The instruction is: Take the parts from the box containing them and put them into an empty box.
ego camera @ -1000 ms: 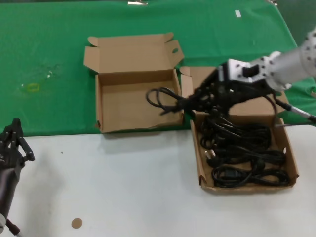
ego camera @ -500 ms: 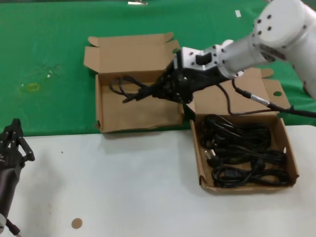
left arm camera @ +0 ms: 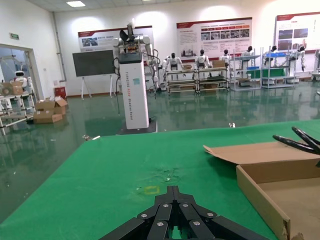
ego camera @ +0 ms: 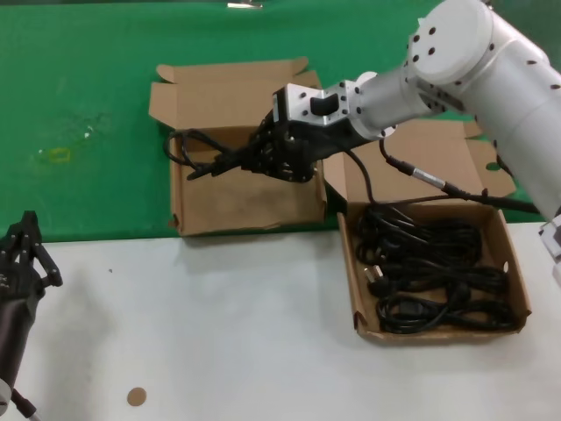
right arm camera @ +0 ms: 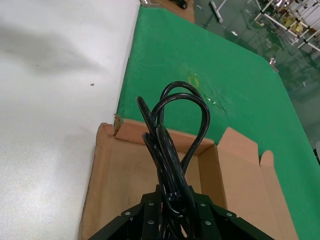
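Head view: right gripper (ego camera: 279, 160) pinching a cable bundle (ego camera: 210, 153) over the squarer box (ego camera: 245, 197); wider box (ego camera: 517, 285) holds more cables (ego camera: 429, 272), left gripper (ego camera: 22, 254) parked, fingers can't tell

Head view looks down from above; both low wrist views share its empty box (ego camera: 245, 189).
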